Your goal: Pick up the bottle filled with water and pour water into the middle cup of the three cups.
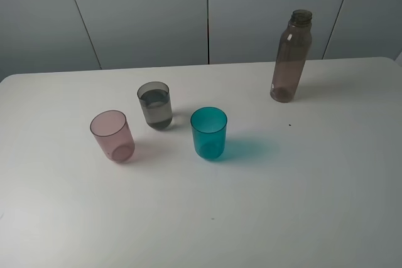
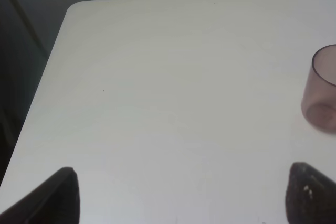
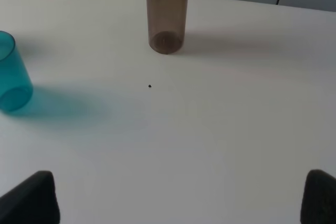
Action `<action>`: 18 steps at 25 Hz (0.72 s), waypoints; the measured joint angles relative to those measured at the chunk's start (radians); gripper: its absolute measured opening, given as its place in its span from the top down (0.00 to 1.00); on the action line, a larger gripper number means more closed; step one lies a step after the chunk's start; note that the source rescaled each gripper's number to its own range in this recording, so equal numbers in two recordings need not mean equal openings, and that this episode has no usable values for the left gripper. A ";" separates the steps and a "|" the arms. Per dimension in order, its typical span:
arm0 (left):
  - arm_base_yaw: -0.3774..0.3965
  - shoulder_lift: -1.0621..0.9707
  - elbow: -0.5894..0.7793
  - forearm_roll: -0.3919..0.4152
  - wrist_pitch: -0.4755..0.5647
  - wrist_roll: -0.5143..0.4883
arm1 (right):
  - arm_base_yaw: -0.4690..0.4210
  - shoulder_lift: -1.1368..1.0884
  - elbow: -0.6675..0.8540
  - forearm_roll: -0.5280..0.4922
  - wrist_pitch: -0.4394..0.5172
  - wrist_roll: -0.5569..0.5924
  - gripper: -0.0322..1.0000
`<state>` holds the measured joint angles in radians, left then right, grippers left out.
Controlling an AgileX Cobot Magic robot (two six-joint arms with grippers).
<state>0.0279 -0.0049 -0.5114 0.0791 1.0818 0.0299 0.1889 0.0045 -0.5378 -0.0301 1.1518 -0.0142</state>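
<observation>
The smoky brown-pink bottle [image 1: 290, 58] stands upright at the back right of the white table [image 1: 314, 205], uncapped; its lower part shows in the right wrist view [image 3: 167, 14]. The three cups stand left of centre: pink cup [image 1: 112, 136], smoky grey middle cup [image 1: 155, 105] holding clear water about two thirds up, teal cup [image 1: 208, 132]. The teal cup also shows in the right wrist view [image 3: 11, 72], the pink cup in the left wrist view [image 2: 321, 90]. My left gripper [image 2: 184, 195] is open over bare table. My right gripper [image 3: 178, 198] is open, well short of the bottle. Neither arm shows in the high view.
Grey wall panels [image 1: 207, 10] stand behind the table's far edge. The table's rounded far-left corner [image 2: 73, 9] shows in the left wrist view. A small dark speck [image 3: 149, 86] lies on the table between the bottle and my right gripper.
</observation>
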 joint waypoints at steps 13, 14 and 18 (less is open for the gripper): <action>0.000 0.000 0.000 0.000 0.000 0.000 | 0.000 -0.005 0.027 0.018 -0.052 0.027 0.00; 0.000 0.000 0.000 0.000 0.000 0.000 | 0.000 -0.005 0.027 0.018 -0.054 0.027 0.00; 0.000 0.000 0.000 0.000 0.000 0.000 | -0.063 -0.005 0.027 0.018 -0.056 0.027 0.00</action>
<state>0.0279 -0.0049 -0.5114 0.0791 1.0818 0.0299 0.1261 -0.0003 -0.5107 -0.0118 1.0960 0.0127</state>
